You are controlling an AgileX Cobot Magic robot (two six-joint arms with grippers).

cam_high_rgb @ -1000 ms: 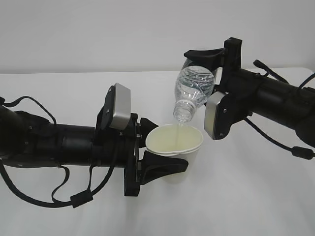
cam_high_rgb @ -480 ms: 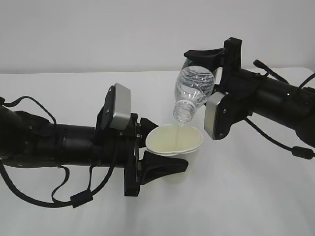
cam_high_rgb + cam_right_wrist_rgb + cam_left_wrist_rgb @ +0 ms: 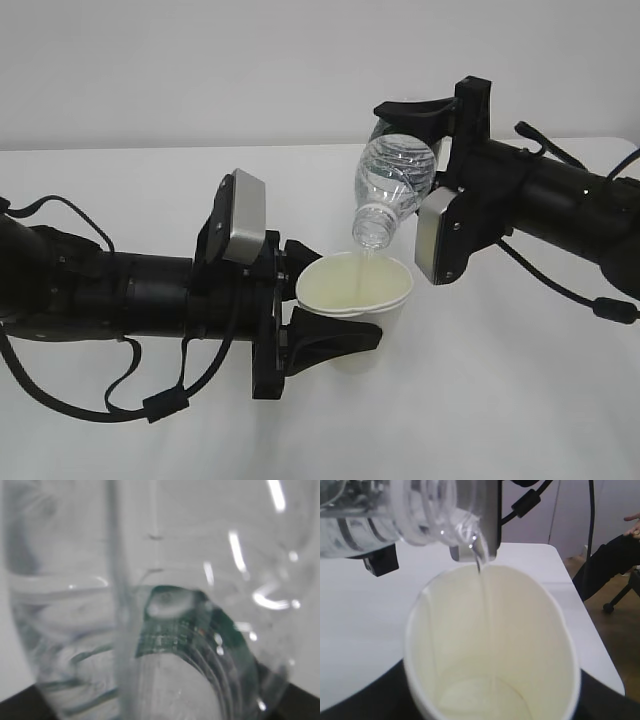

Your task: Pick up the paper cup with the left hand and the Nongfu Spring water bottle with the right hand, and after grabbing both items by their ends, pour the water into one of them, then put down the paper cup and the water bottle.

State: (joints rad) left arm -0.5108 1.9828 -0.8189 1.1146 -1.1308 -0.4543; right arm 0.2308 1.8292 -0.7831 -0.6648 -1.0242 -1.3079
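White table (image 3: 520, 400): nothing has shifted; left hand (image 3: 325, 300) grips paper cup (image 3: 360, 300), right hand (image 3: 425, 150) grips tilted bottle (image 3: 392, 185).

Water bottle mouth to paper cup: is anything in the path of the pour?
Nothing visible. The water bottle is tipped mouth-down just above the rim of the paper cup, and a thin stream of water falls straight into the open cup, where a little has pooled at the bottom.

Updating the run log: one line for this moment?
phase: pouring | left claw: holds paper cup | right claw: tilts bottle | water: streaming
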